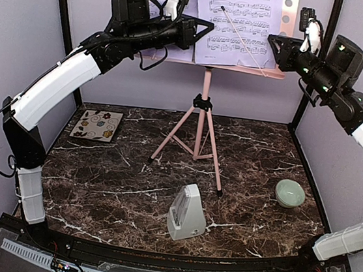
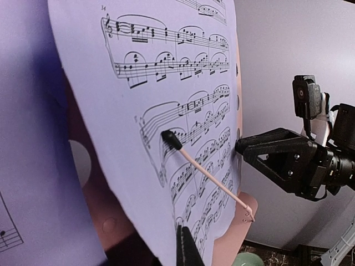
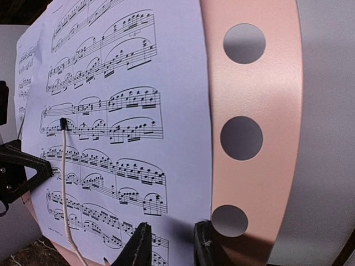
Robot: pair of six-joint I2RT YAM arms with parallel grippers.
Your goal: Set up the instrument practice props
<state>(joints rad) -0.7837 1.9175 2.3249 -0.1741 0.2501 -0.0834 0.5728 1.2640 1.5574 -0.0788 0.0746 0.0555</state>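
A pink tripod music stand (image 1: 203, 112) stands at 12 o'clock on the dark marble tabletop (image 1: 98, 179), holding pale lavender sheet-music pages (image 1: 254, 13). The left gripper (image 1: 210, 26) – jaws clenched – meets the right page's 9 o'clock edge. The right gripper (image 3: 173, 244) – jaws slightly parted, grasping nothing – faces its 3 o'clock edge. A small grey-white pyramid metronome (image 1: 187, 213) sits at 6 o'clock.
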